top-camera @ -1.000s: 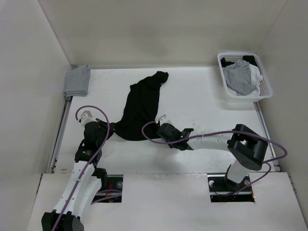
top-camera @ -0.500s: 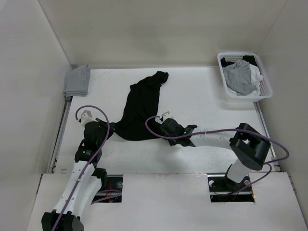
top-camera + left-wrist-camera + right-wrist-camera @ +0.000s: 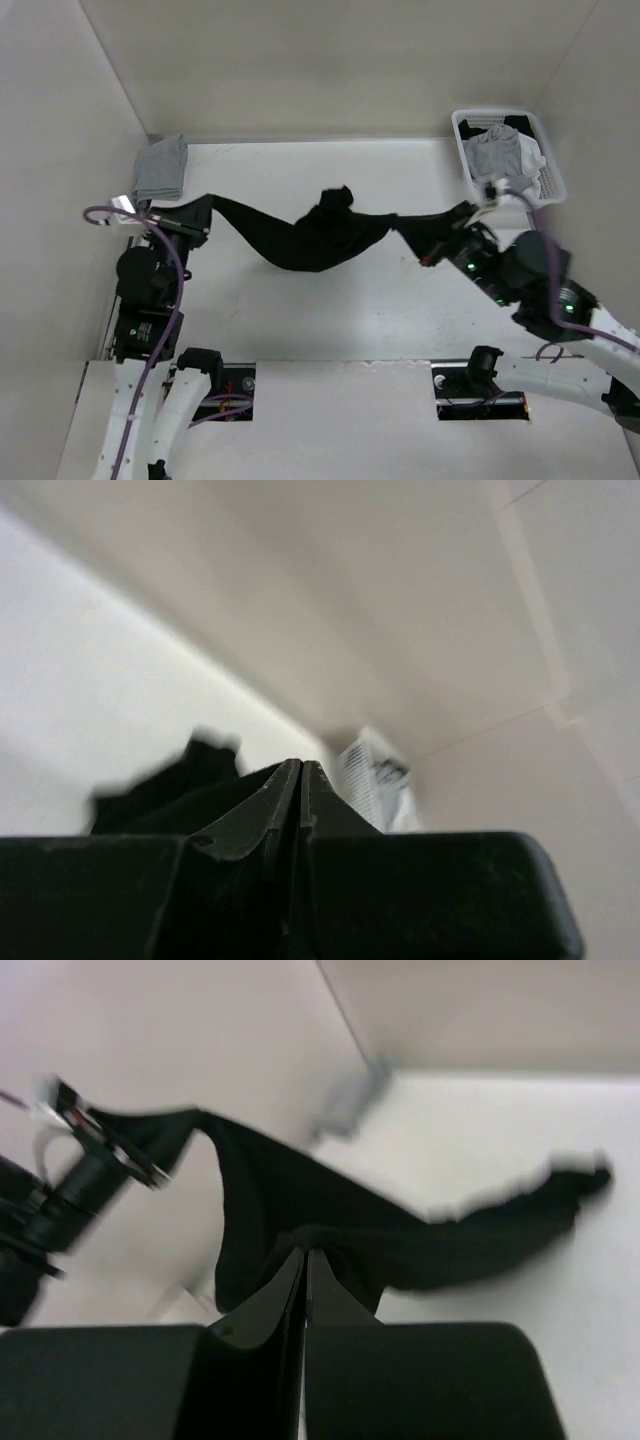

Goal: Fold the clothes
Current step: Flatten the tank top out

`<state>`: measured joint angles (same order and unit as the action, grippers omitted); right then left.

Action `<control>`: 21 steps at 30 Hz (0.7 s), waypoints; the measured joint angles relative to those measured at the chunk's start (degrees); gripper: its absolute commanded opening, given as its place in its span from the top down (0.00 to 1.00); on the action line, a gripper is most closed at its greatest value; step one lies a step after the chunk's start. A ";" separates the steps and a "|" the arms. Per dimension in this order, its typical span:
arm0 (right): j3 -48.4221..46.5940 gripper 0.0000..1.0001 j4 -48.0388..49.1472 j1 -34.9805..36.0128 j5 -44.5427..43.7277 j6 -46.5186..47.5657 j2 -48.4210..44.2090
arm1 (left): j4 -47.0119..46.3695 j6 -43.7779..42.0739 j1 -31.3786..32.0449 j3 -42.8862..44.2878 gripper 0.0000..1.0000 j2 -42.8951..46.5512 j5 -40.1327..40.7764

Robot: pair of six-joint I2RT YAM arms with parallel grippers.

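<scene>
The black T-shirt (image 3: pixel 318 240) is held stretched over the bench (image 3: pixel 330 320), its 2 ends clamped in the closed left pincer (image 3: pixel 203 212) and closed right pincer (image 3: pixel 428 242).

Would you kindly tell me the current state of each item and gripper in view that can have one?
black T-shirt, unfolded and bunched, strung between both grippers, sagging in the middle.
left gripper, shut on one end of the black T-shirt.
right gripper, shut on the other end.
grey cloth, folded, lying in the far left corner of the table.
white basket, upright, holding loose clothes.
</scene>
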<state>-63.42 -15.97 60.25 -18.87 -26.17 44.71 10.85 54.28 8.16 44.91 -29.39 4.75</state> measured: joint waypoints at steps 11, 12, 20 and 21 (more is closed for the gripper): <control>-36.28 1.00 2.16 14.12 -12.41 10.19 3.10 | -4.81 0.17 -3.43 32.65 0.98 -2.56 3.04; -38.73 1.00 3.43 15.72 -14.56 12.41 4.09 | -6.05 0.13 -3.91 34.71 0.98 -2.93 3.23; -30.14 1.00 5.57 2.54 -17.18 14.27 8.07 | -9.07 0.15 -4.76 31.36 0.97 -10.51 3.85; -27.89 1.00 5.31 -1.14 -15.50 12.79 8.92 | -9.22 0.15 -4.76 29.79 0.97 -12.39 3.91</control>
<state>-91.31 -10.66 59.11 -34.37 -13.39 53.63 1.63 54.43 3.40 74.70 -41.78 8.67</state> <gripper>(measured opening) 0.008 0.029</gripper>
